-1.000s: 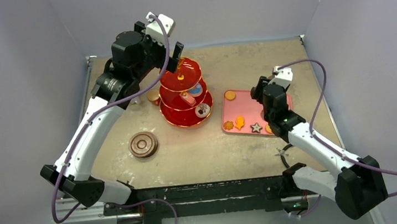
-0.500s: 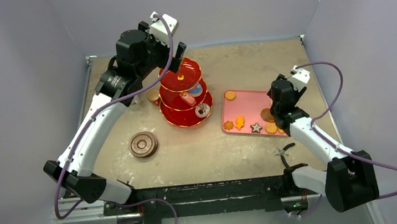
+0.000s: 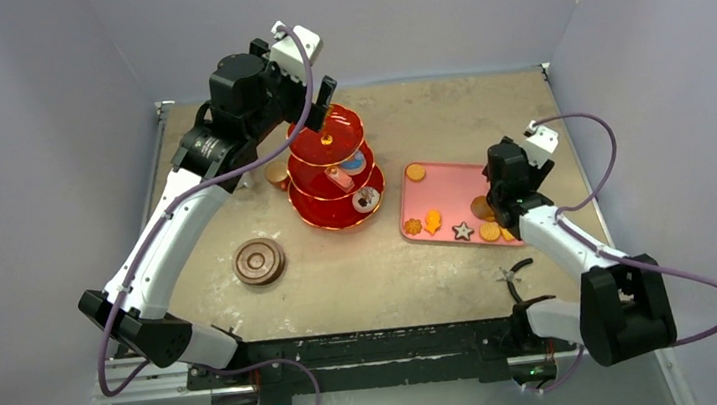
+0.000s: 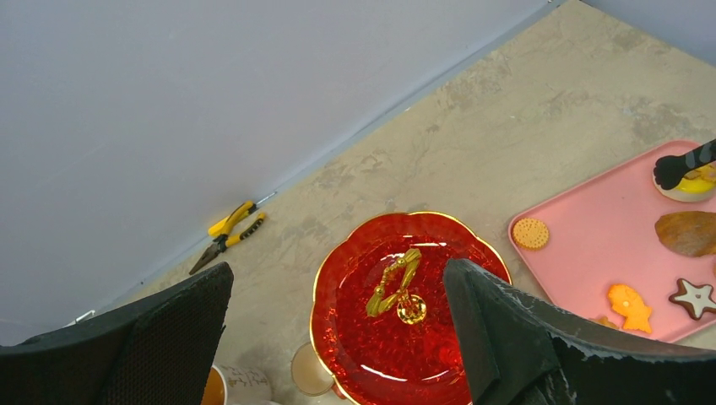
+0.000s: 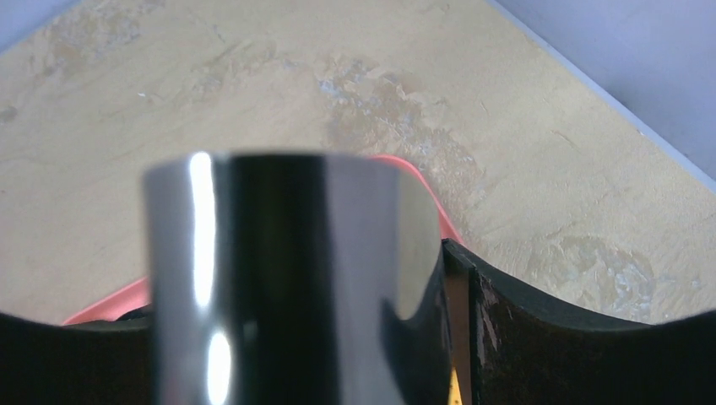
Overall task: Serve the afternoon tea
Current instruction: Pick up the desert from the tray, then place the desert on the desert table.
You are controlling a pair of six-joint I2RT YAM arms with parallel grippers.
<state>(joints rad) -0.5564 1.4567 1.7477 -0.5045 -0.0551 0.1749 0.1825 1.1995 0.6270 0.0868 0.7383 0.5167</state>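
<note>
The red three-tier stand [image 3: 334,170] with gold rims stands mid-table, with pastries on its lower tiers. My left gripper [image 3: 322,101] hangs open above its top tier [image 4: 397,346]; the gold handle [image 4: 393,283] shows between the wide-apart fingers, untouched. A white mug of tea [image 4: 224,388] and a small cup [image 3: 277,174] sit behind the stand on its left. Stacked brown saucers [image 3: 259,261] lie front left. My right gripper [image 3: 497,198] is over the pink tray's [image 3: 444,188] right end, shut on the shiny bend of black tongs [image 5: 279,253]. The tongs' tip [image 4: 684,164] rests at a yellow pastry.
Biscuits lie on the tray: a round one [image 3: 416,171], a fish [image 3: 433,221], a star [image 3: 462,231]. Yellow-handled pliers [image 4: 228,236] lie by the back wall. A small dark hand tool [image 3: 516,281] lies front right, beside the right arm's base.
The right arm swung its wrist rightward to the tray's right edge, uncovering two biscuits, then nearly stopped. The left gripper barely moved above the stand and now holds still.
</note>
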